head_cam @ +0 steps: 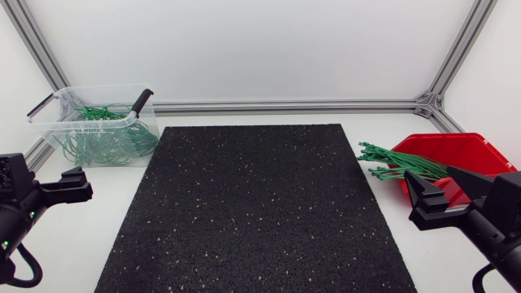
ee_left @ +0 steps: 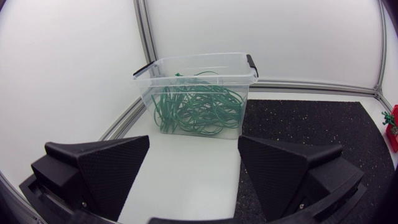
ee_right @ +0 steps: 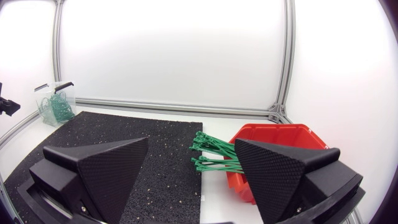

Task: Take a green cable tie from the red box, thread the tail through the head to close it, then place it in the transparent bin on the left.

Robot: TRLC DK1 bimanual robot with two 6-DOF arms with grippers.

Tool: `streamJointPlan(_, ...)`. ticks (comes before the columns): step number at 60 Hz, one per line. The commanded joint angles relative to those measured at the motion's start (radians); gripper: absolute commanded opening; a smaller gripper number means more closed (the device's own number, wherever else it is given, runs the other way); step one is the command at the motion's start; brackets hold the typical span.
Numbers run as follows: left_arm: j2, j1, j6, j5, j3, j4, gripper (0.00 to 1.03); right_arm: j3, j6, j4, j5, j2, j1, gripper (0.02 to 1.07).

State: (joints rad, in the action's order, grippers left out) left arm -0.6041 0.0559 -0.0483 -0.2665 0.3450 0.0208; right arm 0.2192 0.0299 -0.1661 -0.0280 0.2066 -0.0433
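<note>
Mat: black speckled mat (head_cam: pixel 256 207) in the middle of the table, so I'm placing everything else off it.
Box: red box (head_cam: pixel 456 150) sits just off the mat's right edge, toward the far end, open side facing the mat.
Ties: bunch of straight green ties (head_cam: pixel 399 163) poking out of the box, tips reaching pretty much to the mat's right edge.
Bin: clear bin (head_cam: pixel 49 130) just off the mat's far left corner, black clips on the rim.
Loops: tangle of green loops (head_cam: pixel 106 140) piled inside the bin.
Left gripper: left gripper (ee_left: pixel 194 149) hangs off the mat's left edge, near end, pointed at the bin, fingers spread wide with nothing in them.
Right gripper: right gripper (ee_right: pixel 193 146) hangs off the mat's right edge, near end, just short of the box, also gaping and empty.
</note>
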Motion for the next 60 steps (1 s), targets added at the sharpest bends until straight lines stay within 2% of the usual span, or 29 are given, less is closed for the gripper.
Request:
streamJointPlan(1,0.067,-0.005,0.001,0.007,-0.052,-0.012,0.99,-0.058,-0.012,0.039,0.011,-0.045,0.013,1.03)
streamJointPlan(19,0.251,-0.02,0.014,0.088,-0.15,-0.009,0.99,-0.219,-0.03,0.166,0.028,-0.207,0.043,1.03)
streamJointPlan(60,0.591,-0.055,0.047,0.26,-0.338,-0.02,0.99,-0.219,-0.03,0.166,0.028,-0.207,0.043,1.03)
